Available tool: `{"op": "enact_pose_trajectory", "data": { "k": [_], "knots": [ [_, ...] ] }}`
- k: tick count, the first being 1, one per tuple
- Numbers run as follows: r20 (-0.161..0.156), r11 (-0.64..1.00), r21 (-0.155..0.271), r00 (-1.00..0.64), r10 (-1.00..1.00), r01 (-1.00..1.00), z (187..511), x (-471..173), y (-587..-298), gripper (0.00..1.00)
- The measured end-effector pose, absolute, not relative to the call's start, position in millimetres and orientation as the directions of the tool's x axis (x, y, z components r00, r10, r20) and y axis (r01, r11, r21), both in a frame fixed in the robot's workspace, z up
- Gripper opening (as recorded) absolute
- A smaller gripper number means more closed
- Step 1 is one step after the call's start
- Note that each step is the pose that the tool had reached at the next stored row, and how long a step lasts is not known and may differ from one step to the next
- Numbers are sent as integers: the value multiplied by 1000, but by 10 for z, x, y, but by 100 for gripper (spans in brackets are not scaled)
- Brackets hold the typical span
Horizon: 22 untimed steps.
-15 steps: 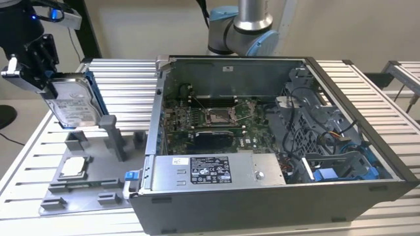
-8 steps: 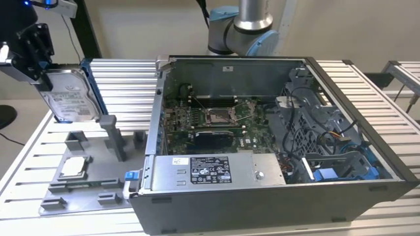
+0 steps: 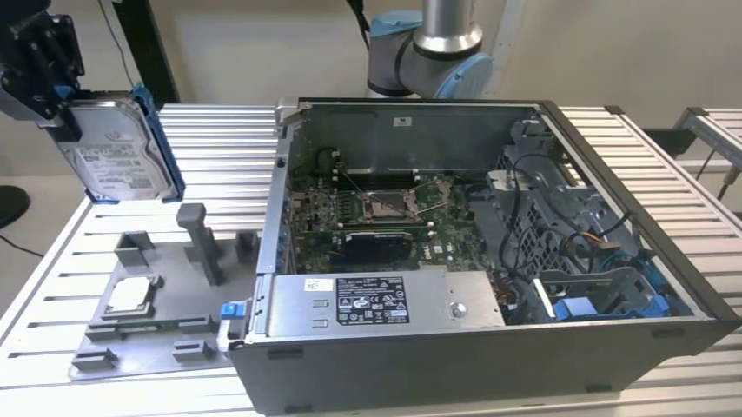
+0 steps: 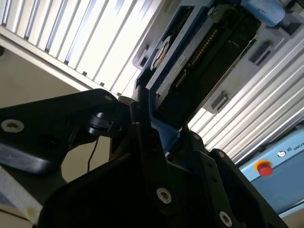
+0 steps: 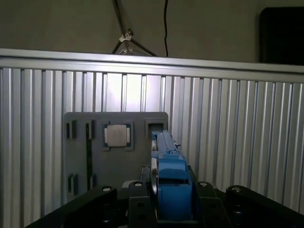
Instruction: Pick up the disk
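The disk [image 3: 116,158] is a silver hard drive with a white label and blue rails. It hangs upright in the air at the exterior view's upper left, above the slatted table. My black gripper [image 3: 61,109] is shut on its upper end. The first wrist view looks along the disk's [image 5: 168,173] blue-railed edge, with my fingers [image 5: 137,204] on either side of its near end. In the second wrist view the disk [image 4: 199,57] sticks out from the gripper [image 4: 159,130], its connector side showing.
A grey fixture plate [image 3: 174,304] with upright posts lies on the table below the disk. It holds a small square silver chip [image 3: 128,295]. An open computer case [image 3: 464,365] stands to the exterior view's right. The arm's base [image 3: 429,52] rises behind it.
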<state>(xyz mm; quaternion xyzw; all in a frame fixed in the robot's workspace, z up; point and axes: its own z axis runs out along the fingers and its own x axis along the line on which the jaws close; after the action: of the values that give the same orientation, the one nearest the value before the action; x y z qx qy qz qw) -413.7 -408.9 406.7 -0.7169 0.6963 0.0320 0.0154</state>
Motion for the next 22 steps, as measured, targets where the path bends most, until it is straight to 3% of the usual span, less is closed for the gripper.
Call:
{"op": "enact_pose_trajectory", "data": {
  "k": [22],
  "knots": [
    [-67, -30, 23, 28, -997, -999, 4903, -4137, -4088, 0]
  ]
}}
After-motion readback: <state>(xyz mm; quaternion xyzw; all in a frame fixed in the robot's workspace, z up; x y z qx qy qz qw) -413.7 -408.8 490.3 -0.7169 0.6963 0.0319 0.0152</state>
